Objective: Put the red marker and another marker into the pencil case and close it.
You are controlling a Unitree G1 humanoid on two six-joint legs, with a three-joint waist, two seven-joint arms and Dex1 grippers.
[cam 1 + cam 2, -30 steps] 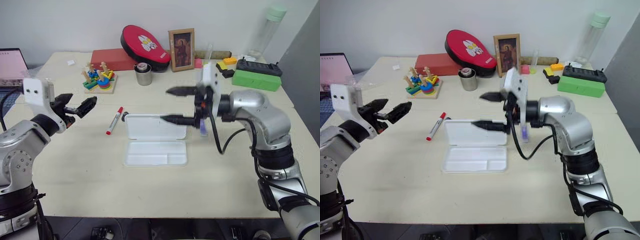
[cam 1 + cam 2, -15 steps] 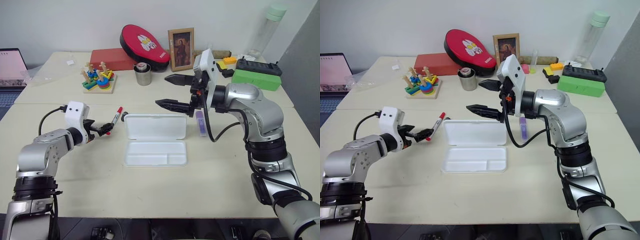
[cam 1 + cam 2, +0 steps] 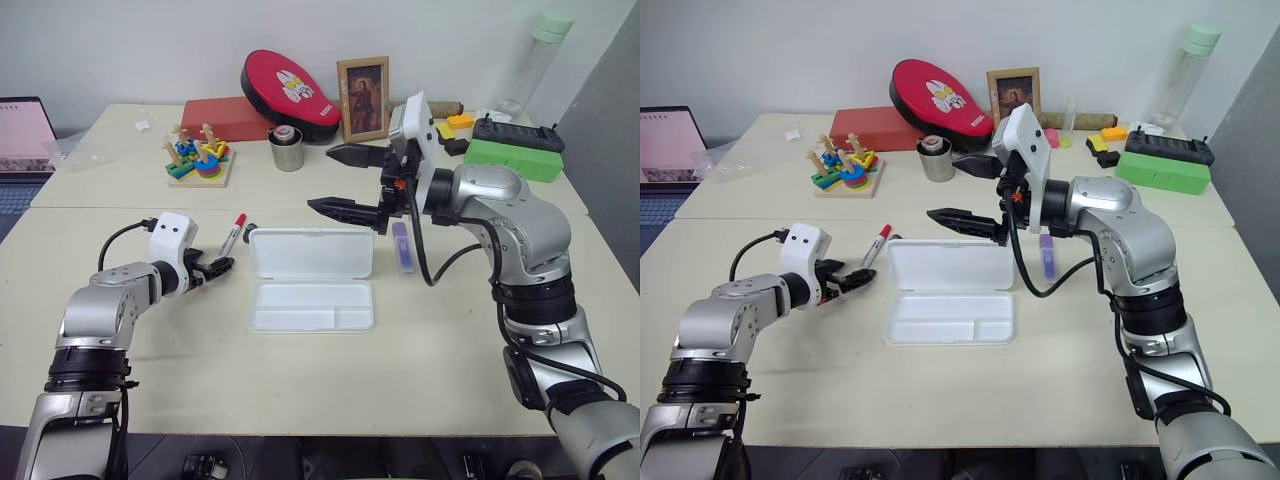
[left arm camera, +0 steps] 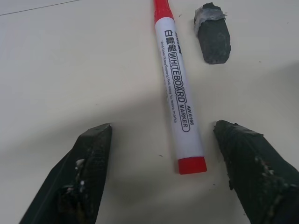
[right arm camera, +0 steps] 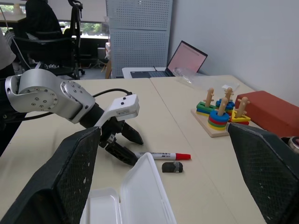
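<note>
My left pincer (image 4: 161, 186) straddles the red marker (image 4: 178, 98) on the surface, fingers apart, nothing gripped. Right pincer (image 3: 345, 182) gapes wide above the open pencil case (image 3: 311, 278). Purple marker (image 3: 401, 246) lies right of it. Nothing packed yet.

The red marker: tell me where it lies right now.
In the left eye view the red marker lies on the table, left of the open pencil case, beside a small black piece, with the open left gripper at its near end.
</note>
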